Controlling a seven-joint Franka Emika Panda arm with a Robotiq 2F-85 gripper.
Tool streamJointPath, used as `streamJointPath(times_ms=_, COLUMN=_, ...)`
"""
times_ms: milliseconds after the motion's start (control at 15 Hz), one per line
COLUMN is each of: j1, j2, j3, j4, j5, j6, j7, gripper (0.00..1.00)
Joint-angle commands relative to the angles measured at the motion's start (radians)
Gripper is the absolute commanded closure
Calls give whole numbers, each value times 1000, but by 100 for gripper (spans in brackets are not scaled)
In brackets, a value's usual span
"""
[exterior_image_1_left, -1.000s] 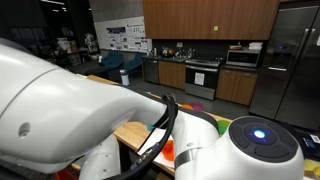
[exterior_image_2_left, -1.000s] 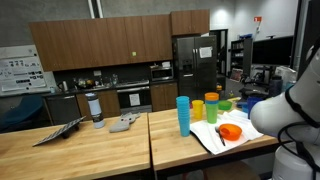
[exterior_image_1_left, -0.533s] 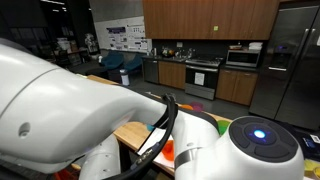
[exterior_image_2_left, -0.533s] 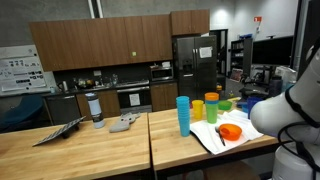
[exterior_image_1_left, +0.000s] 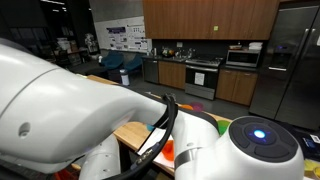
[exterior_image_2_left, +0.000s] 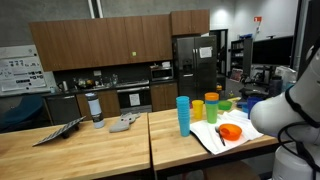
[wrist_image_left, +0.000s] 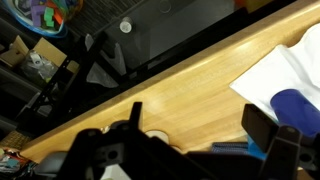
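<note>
In the wrist view the gripper (wrist_image_left: 185, 150) hangs over the wooden table (wrist_image_left: 190, 95) with its jaws spread wide and nothing between them. The table's edge runs on a slant from lower left to upper right, with dark floor and clutter beyond it. A broad strip of bare wood lies between that edge and the white cloth (wrist_image_left: 285, 65) at the right. Nearest the gripper is a rounded blue thing (wrist_image_left: 296, 108) lying on the cloth just beside the right finger. That finger and the frame edge cut it off, so I cannot tell its long axis or which way it points. In an exterior view the stack of blue cups (exterior_image_2_left: 183, 115) stands upright, its long axis vertical. An orange bowl (exterior_image_2_left: 231, 131) sits near the table's front edge, and the wood to the left of it is open.
</note>
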Motion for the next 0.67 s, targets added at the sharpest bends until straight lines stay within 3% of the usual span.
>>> streamJointPath(times_ms=0, j1=-6, j2=1, j3=8, j4=1, j5=7, j6=-4, j7=-5, gripper=0)
streamJointPath(times_ms=400, j1=-6, j2=1, j3=8, j4=1, j5=7, j6=-4, j7=-5, gripper=0)
streamJointPath(times_ms=600, j1=66, j2=18, j3=-59, j4=26, j5=63, j6=39, j7=-77, gripper=0)
